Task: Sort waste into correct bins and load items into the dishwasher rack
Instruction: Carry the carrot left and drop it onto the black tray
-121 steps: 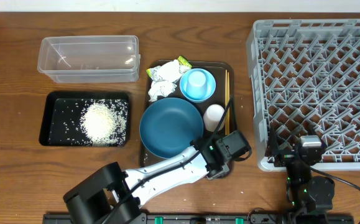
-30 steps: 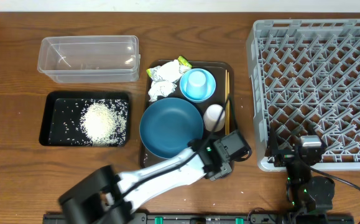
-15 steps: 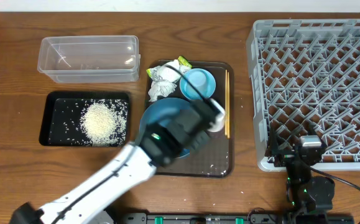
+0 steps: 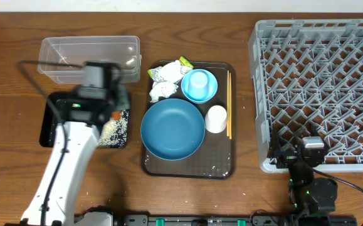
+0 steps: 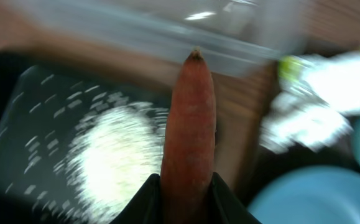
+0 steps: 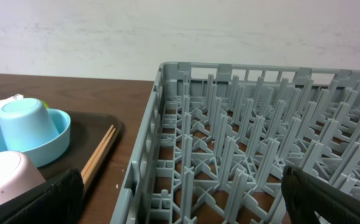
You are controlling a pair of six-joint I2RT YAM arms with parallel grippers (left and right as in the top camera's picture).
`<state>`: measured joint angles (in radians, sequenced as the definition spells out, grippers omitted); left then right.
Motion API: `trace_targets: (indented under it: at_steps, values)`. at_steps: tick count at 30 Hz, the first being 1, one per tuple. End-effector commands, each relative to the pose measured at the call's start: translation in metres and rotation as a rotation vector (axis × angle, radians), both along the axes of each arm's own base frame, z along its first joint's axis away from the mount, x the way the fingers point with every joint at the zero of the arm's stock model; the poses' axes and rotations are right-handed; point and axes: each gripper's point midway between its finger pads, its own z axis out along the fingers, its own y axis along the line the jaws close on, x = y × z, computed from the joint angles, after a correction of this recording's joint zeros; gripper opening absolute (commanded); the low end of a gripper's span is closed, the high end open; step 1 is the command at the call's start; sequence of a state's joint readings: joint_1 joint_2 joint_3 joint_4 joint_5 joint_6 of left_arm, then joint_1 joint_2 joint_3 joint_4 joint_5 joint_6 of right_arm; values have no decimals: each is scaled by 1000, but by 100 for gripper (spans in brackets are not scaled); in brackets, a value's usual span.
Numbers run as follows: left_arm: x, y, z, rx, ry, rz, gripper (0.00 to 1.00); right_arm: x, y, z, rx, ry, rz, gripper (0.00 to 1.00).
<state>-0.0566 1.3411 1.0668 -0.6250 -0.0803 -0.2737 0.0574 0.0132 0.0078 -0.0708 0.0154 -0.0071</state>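
Observation:
My left gripper (image 4: pixel 110 109) is shut on the small orange carrot (image 5: pixel 189 124) and holds it above the right part of the black tray (image 4: pixel 49 125), over the rice (image 5: pixel 111 162). The clear tub (image 4: pixel 62 59) stands just behind. Paper balls (image 4: pixel 162 85), the snack wrapper (image 4: pixel 185 63), dark-blue bowl (image 4: pixel 172 129), light-blue cup (image 4: pixel 198 80) in the light-blue dish (image 4: pixel 211 94), white cup (image 4: pixel 216 118) and chopsticks (image 4: pixel 229 103) sit on the brown tray (image 4: pixel 222 163). My right gripper (image 6: pixel 186 199) is open and empty at the front left corner of the grey rack (image 4: pixel 322 81).
The brown tray lies between the two bins and the rack. A few rice grains lie at the brown tray's front edge. In the right wrist view the rack's left wall (image 6: pixel 142 168) rises close to the chopsticks (image 6: pixel 99 155).
My left arm has swung from the brown tray's front right corner leftward to above the black tray, carrying the carrot. The right arm has not moved.

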Motion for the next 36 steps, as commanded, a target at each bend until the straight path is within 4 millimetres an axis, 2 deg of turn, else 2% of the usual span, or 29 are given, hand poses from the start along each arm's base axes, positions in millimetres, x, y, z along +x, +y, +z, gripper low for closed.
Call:
trace_targets:
  at_steps: [1, 4, 7, 10, 15, 25, 26, 27, 36]
  values:
    - [-2, 32, -11, -120, 15, 221, 21, 0, -3, -2, 13, 5, -15, 99]
    - [-7, 55, -28, -152, 52, 339, 21, 0, -3, -2, 13, 5, -15, 99]
    - [-9, 68, -46, -188, 95, 445, 22, 0, -3, -2, 13, 5, -15, 99]
    - [-10, 74, -65, -231, 137, 541, 22, 0, -3, -2, 13, 5, -15, 99]
    - [-12, 70, -87, -291, 197, 600, 22, 0, -3, -2, 13, 5, -15, 99]
    - [-14, 79, -99, -244, 225, 635, 23, 0, -3, -2, 13, 5, -15, 99]
    - [-15, 80, -100, -236, 227, 639, 28, 0, -3, -2, 13, 5, -15, 99]
    - [-16, 82, -101, -224, 230, 644, 29, 0, -3, -2, 13, 5, -15, 99]
    - [-18, 87, -104, -196, 240, 656, 29, 0, -3, -2, 13, 5, -15, 99]
